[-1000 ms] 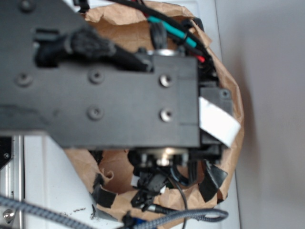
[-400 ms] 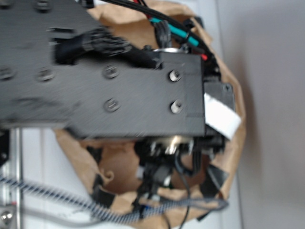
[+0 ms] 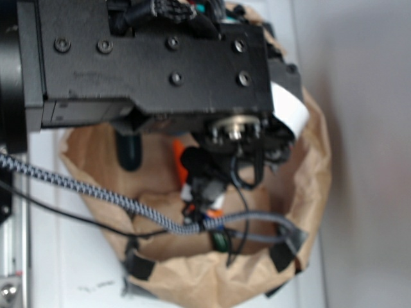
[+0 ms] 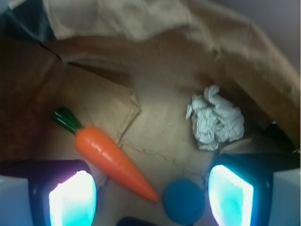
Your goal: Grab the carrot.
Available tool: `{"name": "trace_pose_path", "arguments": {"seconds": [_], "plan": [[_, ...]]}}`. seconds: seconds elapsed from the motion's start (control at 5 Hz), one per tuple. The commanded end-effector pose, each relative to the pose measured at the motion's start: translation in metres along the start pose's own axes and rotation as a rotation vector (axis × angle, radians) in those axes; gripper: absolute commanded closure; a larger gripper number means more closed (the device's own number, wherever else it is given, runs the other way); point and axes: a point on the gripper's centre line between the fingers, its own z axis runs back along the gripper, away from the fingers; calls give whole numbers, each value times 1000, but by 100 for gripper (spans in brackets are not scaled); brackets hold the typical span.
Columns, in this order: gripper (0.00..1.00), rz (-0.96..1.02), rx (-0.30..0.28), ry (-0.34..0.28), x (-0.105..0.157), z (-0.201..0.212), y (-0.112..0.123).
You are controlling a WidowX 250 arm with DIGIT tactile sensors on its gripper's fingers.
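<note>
The carrot (image 4: pixel 112 161) is glossy orange with a dark green stem. It lies on the floor of a brown paper bag (image 4: pixel 155 70), stem to the upper left, tip to the lower right. My gripper (image 4: pixel 151 197) is open and empty above it, with the carrot's tip between the lit pads (image 4: pixel 73 197). The tip nearly touches a blue ball (image 4: pixel 184 201). In the exterior view only a bit of the carrot (image 3: pixel 179 159) shows under my black arm (image 3: pixel 154 64); the fingers are hidden there.
Crumpled white paper (image 4: pixel 216 117) lies at the right of the bag floor. A dark green oblong toy (image 3: pixel 130 151) lies at the bag's left. The bag's rim (image 3: pixel 314 167) rings the arm closely. A braided cable (image 3: pixel 96 192) crosses the bag.
My arm has shifted up in the exterior view, uncovering more of the bag's inside. The green toy and a bit of the carrot show now.
</note>
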Motion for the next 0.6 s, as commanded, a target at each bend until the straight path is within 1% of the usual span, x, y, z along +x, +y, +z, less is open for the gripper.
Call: {"name": "trace_pose_path", "arguments": {"seconds": [0.0,0.2,0.4], "plan": [[0,-79,136,-102,-13,-25,-15],[0,-116,171,-60,-14,-42,-32],[0,-188,160,-18,-6,-55,-55]]}}
